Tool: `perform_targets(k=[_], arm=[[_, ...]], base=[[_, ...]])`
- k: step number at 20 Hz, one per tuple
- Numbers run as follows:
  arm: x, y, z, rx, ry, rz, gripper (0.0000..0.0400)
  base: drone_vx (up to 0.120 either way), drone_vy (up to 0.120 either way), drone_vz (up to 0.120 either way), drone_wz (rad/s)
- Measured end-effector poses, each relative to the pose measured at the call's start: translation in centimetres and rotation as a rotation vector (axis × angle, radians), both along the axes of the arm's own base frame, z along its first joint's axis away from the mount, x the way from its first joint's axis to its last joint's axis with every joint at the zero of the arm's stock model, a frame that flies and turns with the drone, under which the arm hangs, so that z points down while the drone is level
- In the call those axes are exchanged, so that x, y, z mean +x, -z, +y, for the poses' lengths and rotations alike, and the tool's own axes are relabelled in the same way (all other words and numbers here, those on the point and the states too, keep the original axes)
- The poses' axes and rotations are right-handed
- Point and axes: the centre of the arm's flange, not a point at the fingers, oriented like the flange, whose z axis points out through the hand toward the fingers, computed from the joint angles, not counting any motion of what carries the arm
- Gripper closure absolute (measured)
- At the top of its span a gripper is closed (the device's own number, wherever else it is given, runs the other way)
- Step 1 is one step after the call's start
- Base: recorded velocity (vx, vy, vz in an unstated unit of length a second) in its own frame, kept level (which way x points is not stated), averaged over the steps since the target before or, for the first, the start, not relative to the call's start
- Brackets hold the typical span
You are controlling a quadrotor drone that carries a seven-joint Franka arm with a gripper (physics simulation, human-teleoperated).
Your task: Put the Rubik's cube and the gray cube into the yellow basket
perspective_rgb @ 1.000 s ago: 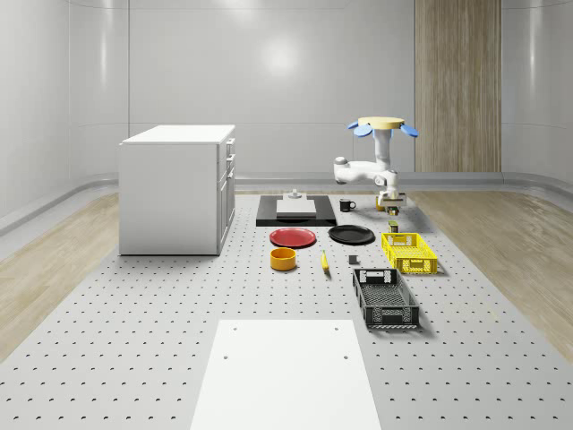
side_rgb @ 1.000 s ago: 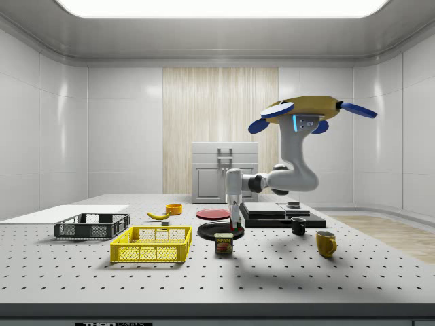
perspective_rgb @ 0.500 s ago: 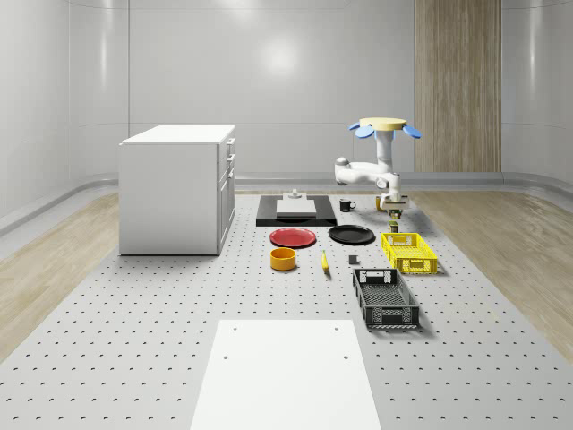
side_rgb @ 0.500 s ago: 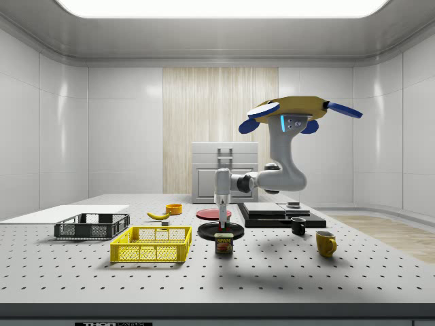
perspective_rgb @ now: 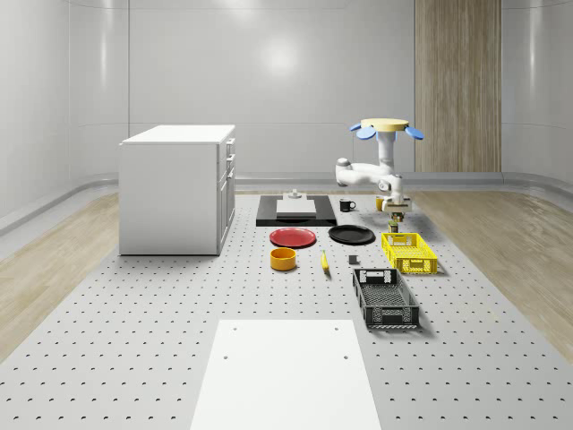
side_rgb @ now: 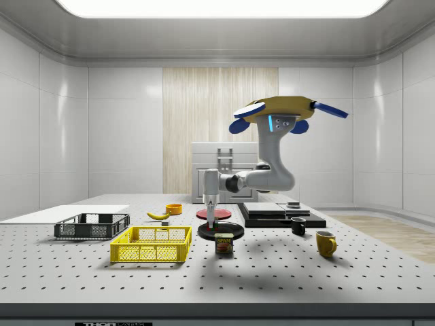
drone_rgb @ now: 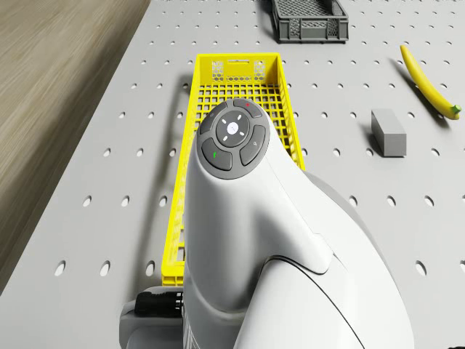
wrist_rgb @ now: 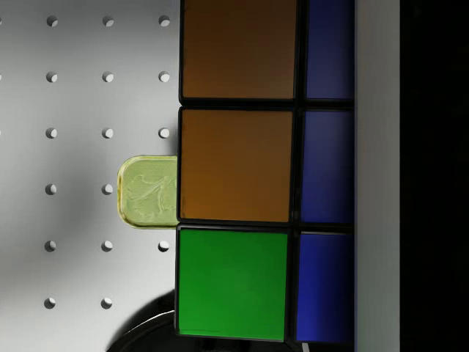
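Drone hovers near the yellow basket, carrying the Rubik's cube.
The tool grips the cube above the worktop, beside the Spam can.

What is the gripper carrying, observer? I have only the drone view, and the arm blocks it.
Observer: The wrist view shows the Rubik's cube in the gripper, with orange, green and blue tiles facing the camera.
Operator: Is it over the drop point yet?
Observer: No. In the side view the gripper hangs just past the yellow basket's right end, near the Spam can.
Operator: And the drone?
Observer: The drone hovers high above the table, to the side view's right of the gripper.
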Motion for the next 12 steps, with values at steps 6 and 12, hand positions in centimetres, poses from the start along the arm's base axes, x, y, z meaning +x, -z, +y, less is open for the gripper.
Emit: perform_targets(k=[6, 12], arm=[[0.00, 0.00, 0.00, 0.000, 0.000, 0.000, 0.0079], [0.00, 0.00, 0.00, 0.000, 0.000, 0.000, 0.0079]], base=[[0.120, 0.000, 0.000, 0.000], [0.120, 0.000, 0.000, 0.000]])
